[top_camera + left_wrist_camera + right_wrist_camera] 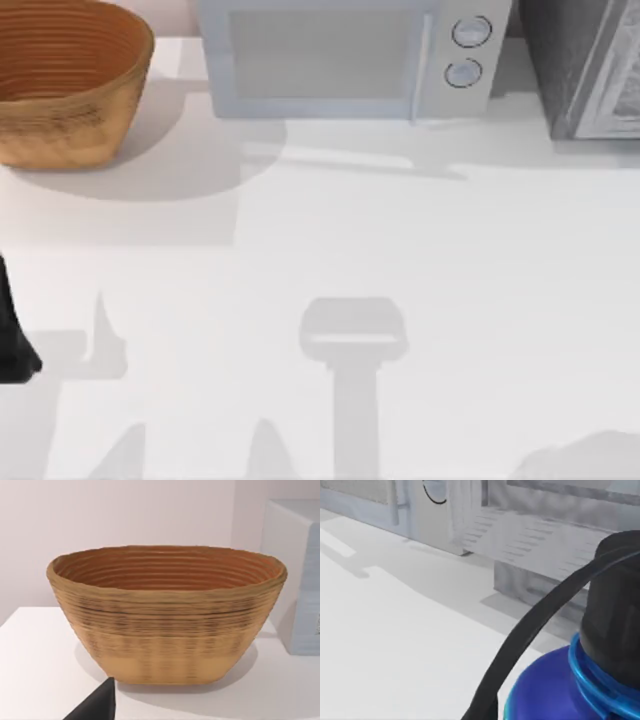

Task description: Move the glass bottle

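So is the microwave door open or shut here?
Shut. In the top view the microwave door lies flush with its front, the handle beside the two dials, and no gap shows.

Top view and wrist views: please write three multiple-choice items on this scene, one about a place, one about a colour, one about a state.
1. Where on the table does the basket stand?
A. back left, beside the microwave
B. front right
C. on top of the microwave

2. What colour is the glass bottle's cap?
A. red
B. black
C. white

3. How does the basket stand?
A. on its side
B. upside down
C. upright

Key:
1 A: the basket is in the table's back left corner, left of the microwave.
2 B: the glass bottle has a black cap.
3 C: its mouth faces up.
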You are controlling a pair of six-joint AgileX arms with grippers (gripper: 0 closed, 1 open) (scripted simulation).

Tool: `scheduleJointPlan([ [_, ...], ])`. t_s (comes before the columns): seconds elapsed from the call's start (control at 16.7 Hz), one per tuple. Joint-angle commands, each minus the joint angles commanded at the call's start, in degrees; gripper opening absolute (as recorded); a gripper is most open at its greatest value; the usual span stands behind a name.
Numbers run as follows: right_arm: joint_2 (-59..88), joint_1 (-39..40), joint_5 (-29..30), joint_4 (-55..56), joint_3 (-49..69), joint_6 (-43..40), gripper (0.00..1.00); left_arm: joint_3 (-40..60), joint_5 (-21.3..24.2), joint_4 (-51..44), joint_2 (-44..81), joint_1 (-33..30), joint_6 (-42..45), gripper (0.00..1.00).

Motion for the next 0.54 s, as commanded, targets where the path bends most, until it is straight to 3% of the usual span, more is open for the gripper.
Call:
scheduleJointPlan([
  [0.18,0.0,0.0,0.0,0.0,0.0,0.0,0.98,0.0,0.0,0.0,0.0,0.0,0.0,1.00],
  [0.54,0.0,0.0,0.0,0.0,0.0,0.0,1.00,0.0,0.0,0.0,0.0,0.0,0.0,1.00],
])
